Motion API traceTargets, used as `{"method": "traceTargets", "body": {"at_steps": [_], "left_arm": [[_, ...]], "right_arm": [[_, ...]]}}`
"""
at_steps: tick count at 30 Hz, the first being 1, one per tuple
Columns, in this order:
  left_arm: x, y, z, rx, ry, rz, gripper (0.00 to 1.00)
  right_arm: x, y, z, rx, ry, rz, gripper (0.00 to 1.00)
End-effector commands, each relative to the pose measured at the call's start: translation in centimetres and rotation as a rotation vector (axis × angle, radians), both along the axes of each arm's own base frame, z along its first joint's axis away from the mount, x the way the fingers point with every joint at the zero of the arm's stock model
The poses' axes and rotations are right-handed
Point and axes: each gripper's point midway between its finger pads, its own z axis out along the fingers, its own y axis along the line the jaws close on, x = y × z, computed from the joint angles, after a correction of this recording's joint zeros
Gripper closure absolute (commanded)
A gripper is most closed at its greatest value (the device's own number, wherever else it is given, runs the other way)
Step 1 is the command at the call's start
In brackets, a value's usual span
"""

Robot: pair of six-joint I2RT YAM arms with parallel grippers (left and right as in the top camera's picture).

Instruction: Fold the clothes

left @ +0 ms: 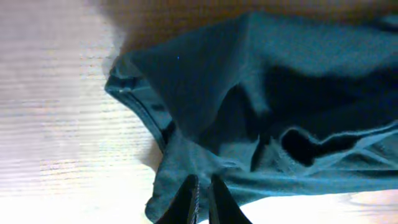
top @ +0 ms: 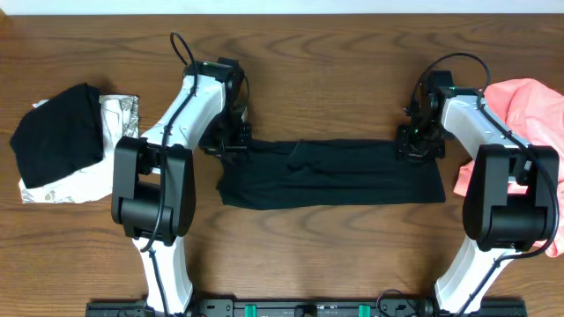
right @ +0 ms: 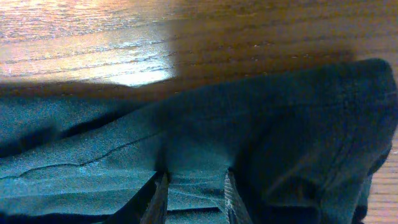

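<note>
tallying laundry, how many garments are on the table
4: black T-shirt mid-table, black garment at left atop a white-grey patterned one, salmon-pink garment at right. Others may be hidden beneath.

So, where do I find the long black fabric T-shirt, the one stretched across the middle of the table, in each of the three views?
Overhead: the black fabric T-shirt lies as a wide band in the middle of the picture.
Left wrist: it fills the centre and right side.
Right wrist: it covers the lower half.
Shared landmark: the brown wooden table, seen along the shirt's edge in every view.
</note>
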Motion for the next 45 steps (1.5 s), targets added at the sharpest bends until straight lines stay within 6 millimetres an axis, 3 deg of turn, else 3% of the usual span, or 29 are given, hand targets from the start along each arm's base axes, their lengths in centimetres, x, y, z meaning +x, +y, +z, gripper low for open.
{"method": "traceTargets", "body": {"at_steps": [1, 3, 7, 12, 19, 24, 32, 45], "left_arm": [[2.3, -1.1, 3.8, -0.057, -0.132, 0.008, 0.92], [3.6, -2.6, 5.8, -0.135, -0.214, 0.004, 0.94], [4.6, -5.9, 7.4, -0.262, -0.291, -0.031, 0.94], [3.6, -7.8, 5.2, -0.272, -0.245, -0.02, 0.94], [0.6, -6.9, -0.5, -0.217, -0.088, 0.038, 0.94], [-1.2, -6.3, -2.8, -0.191, -0.018, 0.048, 0.94], [-2.7, -5.7, -4.2, -0.174, 0.019, 0.05, 0.94], [-2.0, -3.4, -4.9, -0.086, -0.015, 0.061, 0.94]], "right_arm": [[-1.4, -2.0, -2.4, -0.076, 0.073, -0.027, 0.69], [-1.4, -2.0, -2.4, -0.076, 0.071, -0.027, 0.7], [-1.4, -1.9, -2.4, -0.072, 0.071, -0.027, 0.7], [-1.5, -1.9, -2.3, -0.072, 0.079, -0.027, 0.69], [-1.6, -1.9, -2.3, -0.072, 0.083, -0.026, 0.69], [-1.7, -1.9, -2.3, -0.072, 0.086, -0.026, 0.7], [-1.7, -1.9, -2.3, -0.072, 0.086, -0.026, 0.69], [-2.2, -2.9, -2.3, -0.071, 0.107, -0.064, 0.67]]}}
